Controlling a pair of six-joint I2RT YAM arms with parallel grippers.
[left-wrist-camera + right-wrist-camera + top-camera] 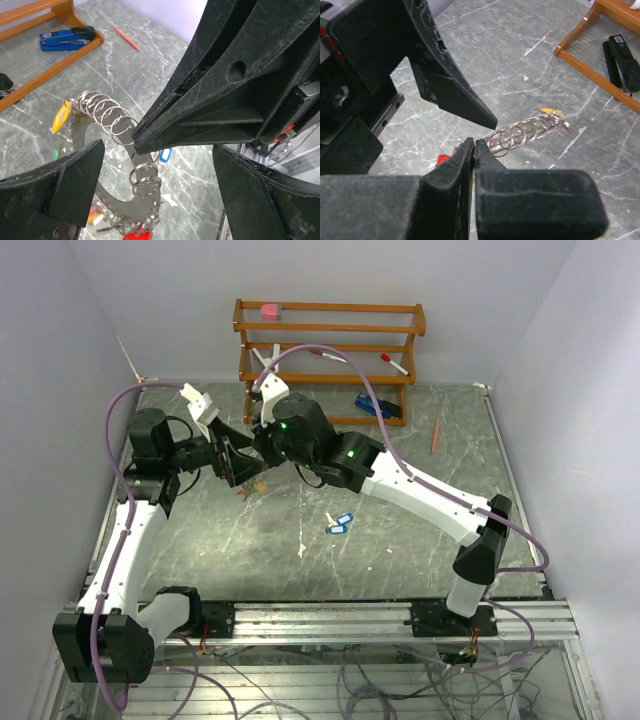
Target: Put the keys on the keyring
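The left gripper (160, 175) stands wide open near the keyring (110, 197). The right gripper (474, 147), pinched tight, meets the keyring's wire loops (107, 112).

A: Keyring (116, 200)?
B: Silvery, ridged rim, curved arc, strung with small wire loops; left-centre of bench (420, 550).
A: Keys (340, 525)?
B: Two blue-tagged, loose, flat on bench, apart to the right. Yellow tag (61, 116), red tag (136, 233) hanging at keyring.

I see a wooden rack (330, 335) at the tabletop's (400, 550) far edge, 1 pink block (269, 311) on top, a blue stapler (378, 406) at its base, and 1 red pen (436, 436) lying to the right.
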